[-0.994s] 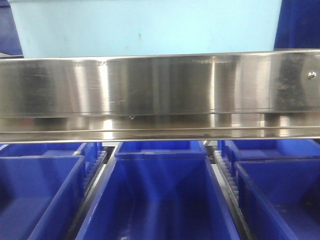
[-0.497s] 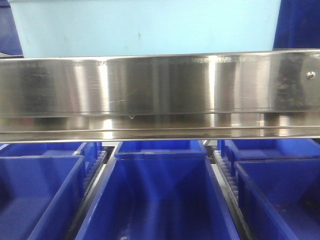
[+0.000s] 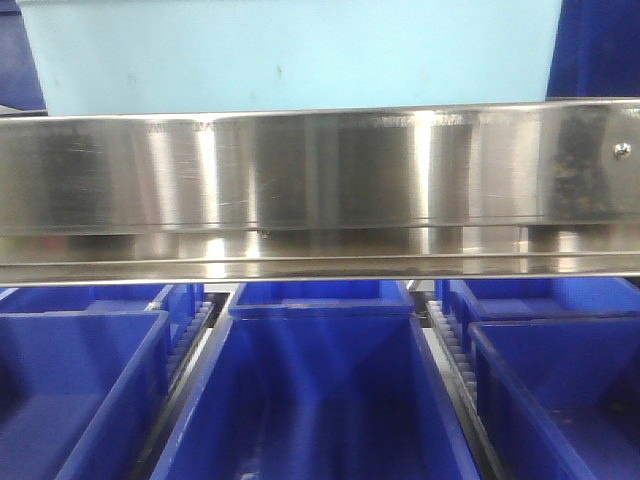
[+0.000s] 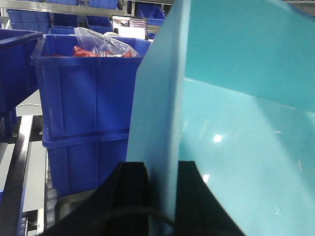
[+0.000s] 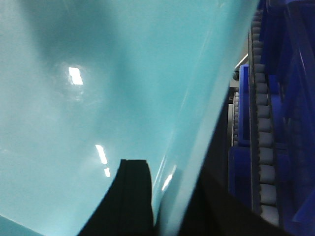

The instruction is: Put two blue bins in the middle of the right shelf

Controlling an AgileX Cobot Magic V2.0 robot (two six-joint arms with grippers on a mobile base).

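A pale sky-blue bin (image 3: 290,55) fills the top of the front view, its base just above a steel shelf rail (image 3: 320,170). In the left wrist view my left gripper (image 4: 161,167) is shut on the bin's (image 4: 236,123) left wall, one black finger outside and one inside. In the right wrist view my right gripper (image 5: 170,177) is shut on the opposite wall of the bin (image 5: 98,73), with the inner finger (image 5: 130,196) against the glossy inside. I see only one pale bin. Which shelf this is I cannot tell.
Dark royal-blue crates (image 3: 320,390) sit in rows below the rail. Left of the bin stand two stacked dark crates (image 4: 88,88), the top one holding a clear bag of red items (image 4: 98,46). A roller track (image 5: 263,147) and more dark crates run along the bin's right.
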